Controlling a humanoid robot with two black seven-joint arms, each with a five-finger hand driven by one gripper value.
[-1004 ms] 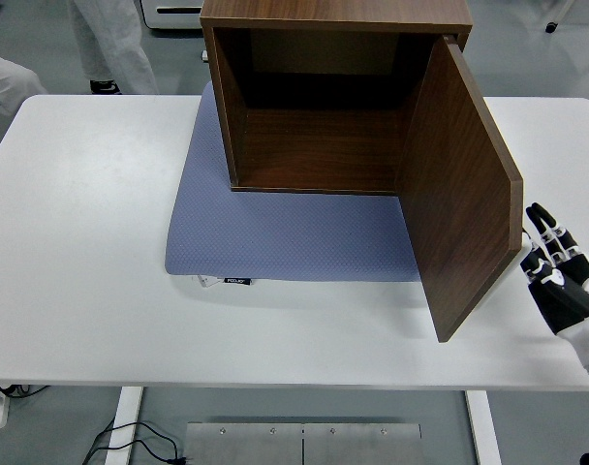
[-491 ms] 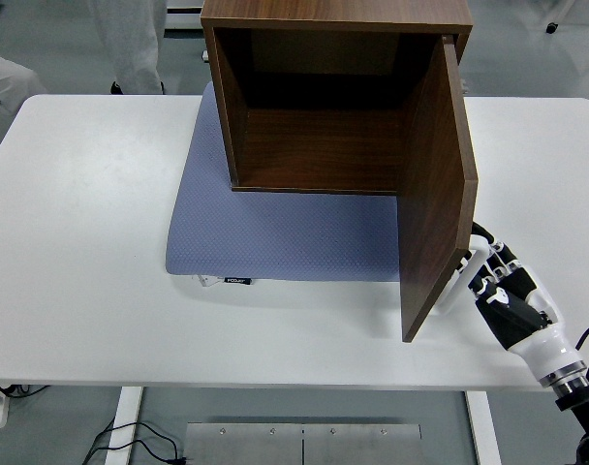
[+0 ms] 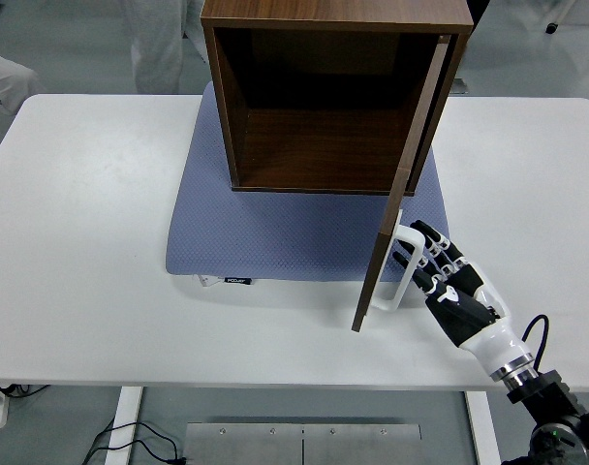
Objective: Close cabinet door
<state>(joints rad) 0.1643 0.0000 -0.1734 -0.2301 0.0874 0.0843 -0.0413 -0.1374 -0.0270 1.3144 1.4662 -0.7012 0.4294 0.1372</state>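
A dark wooden cabinet (image 3: 324, 107) stands on a blue-grey mat (image 3: 275, 232) at the table's far middle, its inside empty. Its door (image 3: 401, 184), hinged on the right, stands out toward me nearly edge-on, with a white handle (image 3: 396, 271) on its outer face. My right hand (image 3: 440, 271) comes in from the bottom right with its fingers (image 3: 425, 254) straight and spread, lying against the door's outer side at the handle. It holds nothing. My left arm does not show.
The white table (image 3: 81, 242) stretches wide to the left and right of the mat. A person in white clothing (image 3: 4, 77) shows at the top left beyond the table. A metal plate (image 3: 304, 444) lies on the floor below the near edge.
The door has swung leftward from wide open to nearly edge-on. My right hand has moved left with it, staying against its outer face.
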